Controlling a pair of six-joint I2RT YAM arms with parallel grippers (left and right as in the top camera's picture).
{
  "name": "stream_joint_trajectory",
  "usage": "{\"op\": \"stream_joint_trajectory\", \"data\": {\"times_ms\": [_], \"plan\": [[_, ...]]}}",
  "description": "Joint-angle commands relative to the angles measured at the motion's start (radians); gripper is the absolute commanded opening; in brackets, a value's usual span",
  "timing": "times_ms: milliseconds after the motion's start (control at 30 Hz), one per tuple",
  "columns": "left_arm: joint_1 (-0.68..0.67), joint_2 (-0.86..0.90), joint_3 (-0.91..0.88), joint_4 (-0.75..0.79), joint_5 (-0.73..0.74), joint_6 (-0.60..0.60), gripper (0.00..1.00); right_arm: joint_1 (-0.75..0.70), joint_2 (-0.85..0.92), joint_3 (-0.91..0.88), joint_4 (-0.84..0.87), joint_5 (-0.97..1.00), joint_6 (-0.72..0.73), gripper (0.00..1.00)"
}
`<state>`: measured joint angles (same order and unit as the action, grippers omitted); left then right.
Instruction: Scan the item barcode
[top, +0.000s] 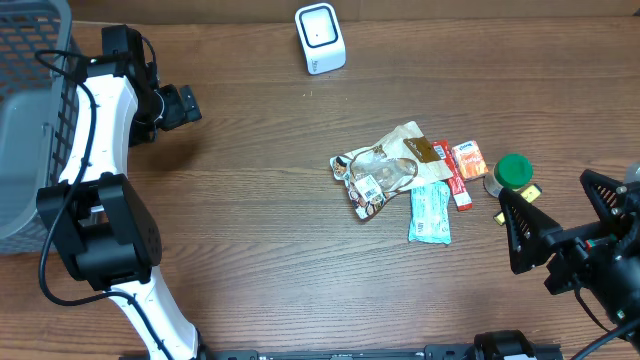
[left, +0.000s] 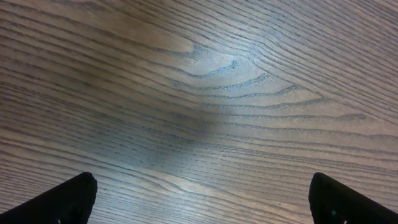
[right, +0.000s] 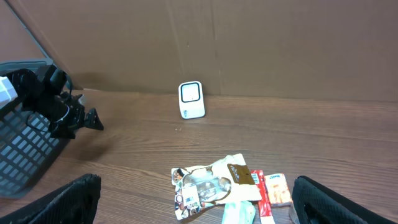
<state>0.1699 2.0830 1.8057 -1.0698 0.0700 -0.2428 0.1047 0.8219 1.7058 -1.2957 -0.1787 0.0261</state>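
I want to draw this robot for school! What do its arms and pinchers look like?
The left arm has smooth white tubes joined by chunky black joints, with a thin black cable running along it. Its left gripper is black. The right gripper is black too, with two pointy, triangle-shaped fingers.

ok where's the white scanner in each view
overhead: white scanner at top centre, standing upright.
left wrist: not in it.
right wrist: white scanner just left of centre, in the middle distance.
shared landmark: the snack packet pile, which lies nearer the right arm than the scanner in both views.
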Motion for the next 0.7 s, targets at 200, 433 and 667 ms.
{"op": "stream_joint_trajectory", "data": {"times_ms": [200,433,667], "plan": [[-0.002,-0.042,0.019,0.002,-0.003,0.011,1.0,-0.002,-0.003,0.01,0.002,0.006,0.004,1.0],[-0.002,-0.042,0.019,0.002,-0.003,0.011,1.0,-0.002,-0.042,-0.019,0.016,0.05,-0.008,1.0],[-0.002,-0.042,0.019,0.002,-0.003,0.011,1.0,-0.001,-0.266,-0.268,0.232,0.1,-0.048,1.0]]}}
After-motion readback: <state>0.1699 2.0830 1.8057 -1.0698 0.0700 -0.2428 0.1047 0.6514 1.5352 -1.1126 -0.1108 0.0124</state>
